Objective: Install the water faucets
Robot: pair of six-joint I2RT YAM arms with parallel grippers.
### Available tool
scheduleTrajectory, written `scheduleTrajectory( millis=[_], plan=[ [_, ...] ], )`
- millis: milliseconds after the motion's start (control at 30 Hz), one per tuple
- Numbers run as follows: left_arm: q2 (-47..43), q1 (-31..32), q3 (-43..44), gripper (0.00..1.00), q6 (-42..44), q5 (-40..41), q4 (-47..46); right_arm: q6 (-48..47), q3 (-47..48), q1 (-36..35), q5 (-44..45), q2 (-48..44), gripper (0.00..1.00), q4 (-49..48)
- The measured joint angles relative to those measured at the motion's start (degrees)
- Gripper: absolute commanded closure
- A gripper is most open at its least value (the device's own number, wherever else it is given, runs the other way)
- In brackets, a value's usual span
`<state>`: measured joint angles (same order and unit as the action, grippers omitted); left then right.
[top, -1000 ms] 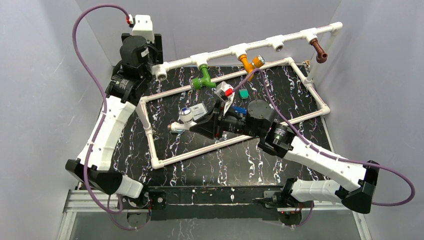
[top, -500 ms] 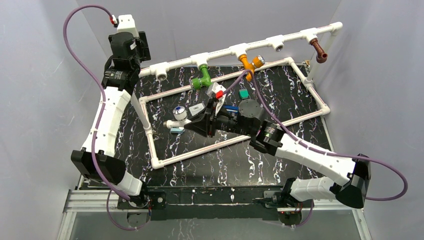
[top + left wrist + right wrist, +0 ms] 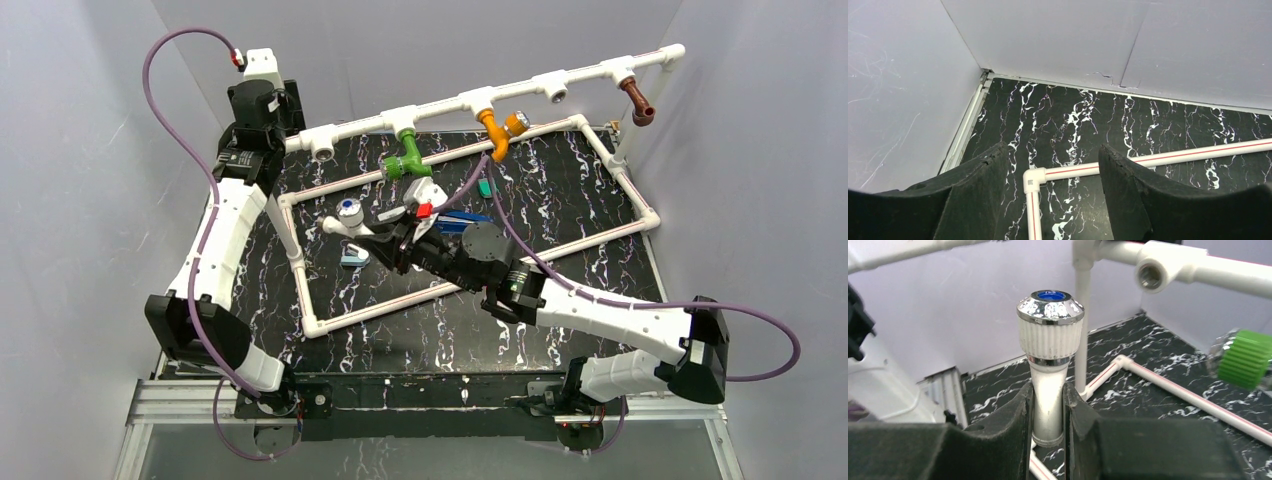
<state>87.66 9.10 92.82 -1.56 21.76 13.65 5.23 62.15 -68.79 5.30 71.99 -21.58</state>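
My right gripper (image 3: 385, 235) (image 3: 1048, 410) is shut on the stem of a white faucet (image 3: 345, 215) (image 3: 1049, 370), held above the mat with its chrome, blue-capped knob (image 3: 1050, 315) pointing away from the wrist. An open tee socket (image 3: 322, 148) (image 3: 1150, 275) on the raised white pipe rail (image 3: 440, 103) lies beyond it. On that rail hang a green faucet (image 3: 405, 160) (image 3: 1245, 357), an orange faucet (image 3: 497, 128) and a brown faucet (image 3: 637, 100). My left gripper (image 3: 268, 105) (image 3: 1053, 165) is open and empty at the back left corner, above the floor frame's elbow (image 3: 1033, 179).
The rectangular white pipe frame (image 3: 300, 270) lies on the black marbled mat. A blue box (image 3: 462, 218) sits partly under my right arm, with a small teal piece (image 3: 486, 187) behind it and a pale blue piece (image 3: 352, 257) under the white faucet. Grey walls close in on both sides.
My right gripper carried the white faucet left and toward the back, nearer the open tee at the rail's left end. The left arm drew away from that tee toward the back left corner.
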Motion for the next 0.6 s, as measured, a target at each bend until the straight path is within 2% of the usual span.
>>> scheduleTrajectory(
  millis=[300,600],
  plan=[
    [-3.08,0.0,-3.21,0.4,-0.66,-1.51,-1.44,-6.01,-0.46,-2.91,13.4,1.55,0.99,-10.69],
    [-5.7,-0.04,-5.05,0.43,-2.54,-3.63,-0.04,-20.63,-0.44,-9.6,28.46,10.86,0.99,-25.18]
  ],
)
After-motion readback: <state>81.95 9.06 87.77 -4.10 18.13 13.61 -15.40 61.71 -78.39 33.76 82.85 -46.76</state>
